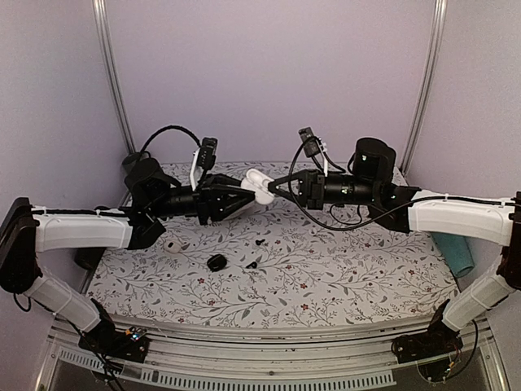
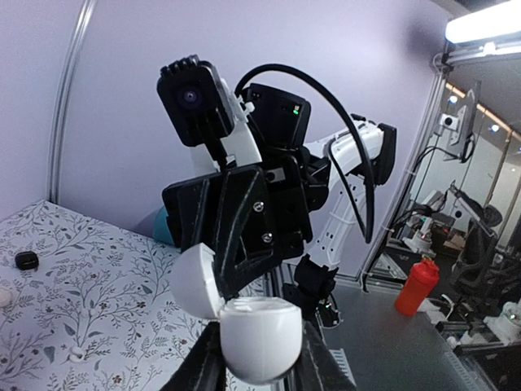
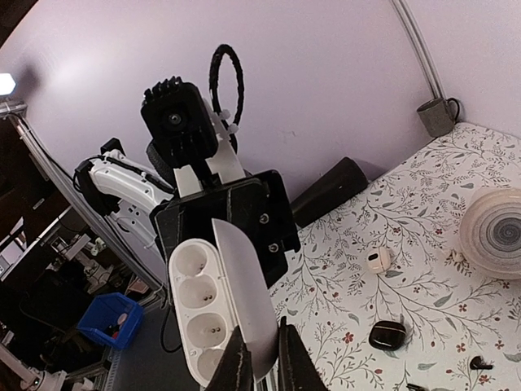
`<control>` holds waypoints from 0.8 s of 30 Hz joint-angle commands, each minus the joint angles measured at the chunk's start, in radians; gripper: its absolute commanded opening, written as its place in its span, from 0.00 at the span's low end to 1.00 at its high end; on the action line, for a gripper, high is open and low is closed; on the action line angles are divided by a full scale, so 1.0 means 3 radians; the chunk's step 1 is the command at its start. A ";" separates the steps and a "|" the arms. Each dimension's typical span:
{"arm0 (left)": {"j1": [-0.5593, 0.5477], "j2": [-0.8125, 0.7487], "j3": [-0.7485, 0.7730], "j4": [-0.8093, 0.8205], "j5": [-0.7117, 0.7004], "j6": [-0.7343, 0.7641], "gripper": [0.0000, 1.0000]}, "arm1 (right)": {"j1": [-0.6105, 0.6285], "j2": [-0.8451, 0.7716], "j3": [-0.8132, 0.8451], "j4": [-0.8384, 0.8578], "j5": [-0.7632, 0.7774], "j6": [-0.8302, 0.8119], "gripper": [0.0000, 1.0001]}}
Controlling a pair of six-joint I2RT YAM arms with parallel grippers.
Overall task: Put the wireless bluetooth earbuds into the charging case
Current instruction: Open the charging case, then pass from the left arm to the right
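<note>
Jaws of the left gripper (image 2: 260,354) are opening around the body of the case (image 2: 260,326). Jaws of the right gripper (image 3: 260,342) are pinched together on the edge of the lid (image 3: 242,285). The lid stands swung open. The case hangs in the air between the two grippers, over the far middle of the table (image 1: 326,277).

1. Check the sockets (image 3: 195,289). Those in view are empty, so you are at the case-opening step and no insertion has been made.
2. Locate the earbud (image 1: 172,245). It lies on the table, left of centre and nearer than the case. A second earbud cannot be picked out.
3. Next move, as judged: release the lid, lower the right gripper to the earbud and take it with a fine pinch. It is tiny and glossy, so expect slip.
4. Do not take the black bits (image 1: 259,242) just right of it.
</note>
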 commanded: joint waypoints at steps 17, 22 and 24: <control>0.0149 -0.0117 -0.0034 -0.0202 -0.0039 0.0233 0.49 | 0.0135 -0.0244 0.0291 -0.0675 0.0795 -0.0715 0.03; 0.0137 -0.0062 -0.0101 0.0068 -0.0039 0.0258 0.49 | 0.0289 -0.0268 0.0307 -0.0714 0.1108 -0.0857 0.03; 0.0132 -0.0056 -0.0107 0.0105 -0.0028 0.0285 0.49 | 0.0327 -0.0294 0.0298 -0.0734 0.1248 -0.0914 0.03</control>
